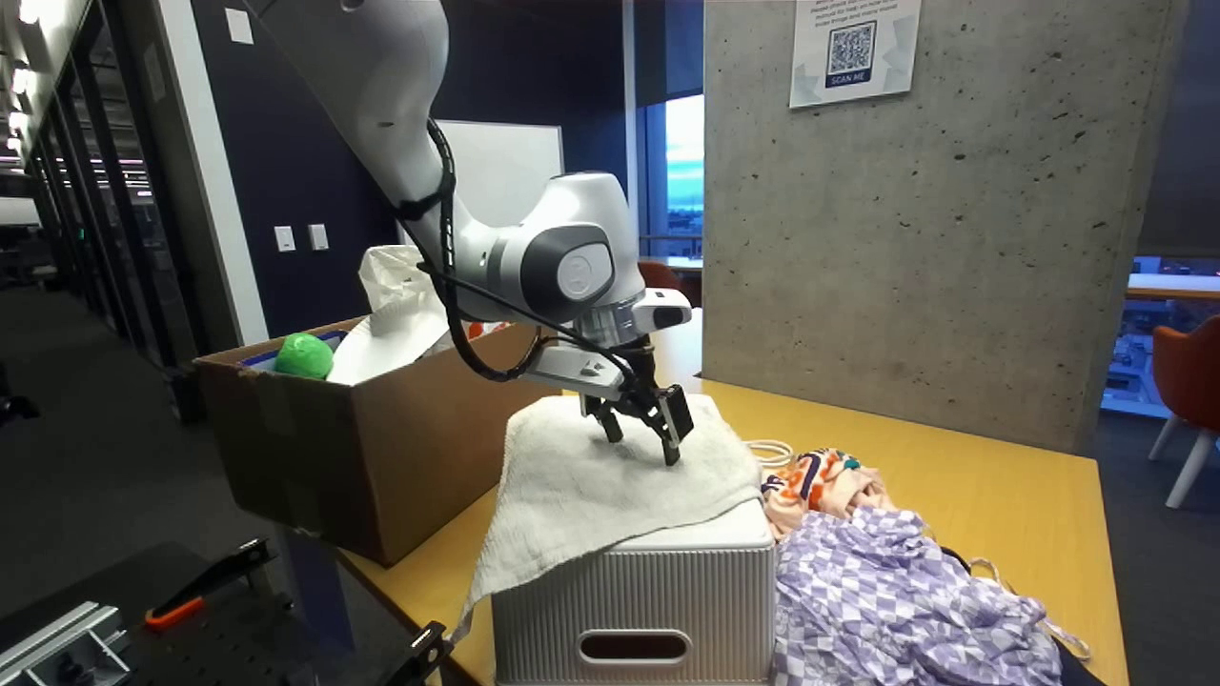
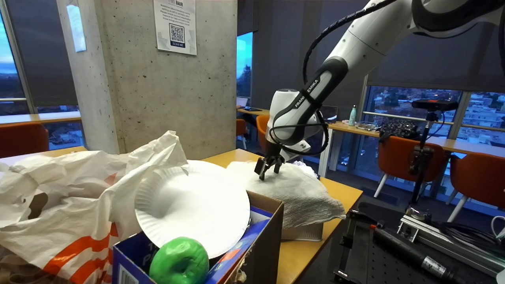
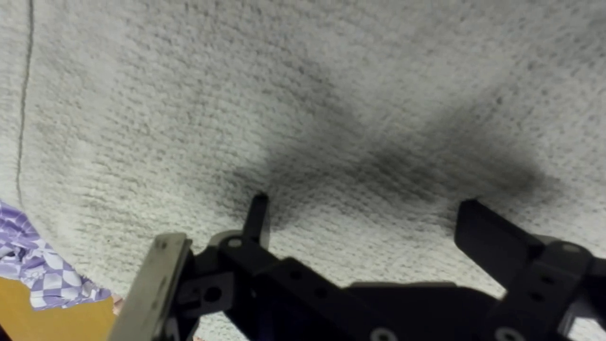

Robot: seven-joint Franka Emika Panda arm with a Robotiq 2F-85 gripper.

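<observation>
In the lower half of the wrist view, the gripper point(image 3: 364, 199), with its black fingers point(image 3: 492, 241) spread wide apart. Directly below the fingertips, and filling most of this same view, a whitish cloth point(image 3: 189, 118) of coarse weave; touching or just above, not possible to tell. In the middle of an exterior view, the same cloth, laid over the top of a ribbed light-coloured box point(image 1: 634, 586) and hanging down past the front left corner, toward the bottom of the frame. Low on the front wall of this box, a dark oval opening point(image 1: 634, 648). Just beside, at the lower right, a heap of purple-and-white checked fabric point(image 1: 905, 600); a little behind it, a crumpled peach cloth point(image 1: 848, 488) with colourful print. Under these things, a yellow table point(image 1: 1001, 467). At the middle left, a brown cardboard box point(image 1: 448, 448), with a green round object point(image 1: 304, 356) and a white plate point(image 1: 386, 348) rising above its rim. Farther, at the upper right, a concrete pillar point(image 1: 915, 257) with a printed sheet point(image 1: 853, 50).
</observation>
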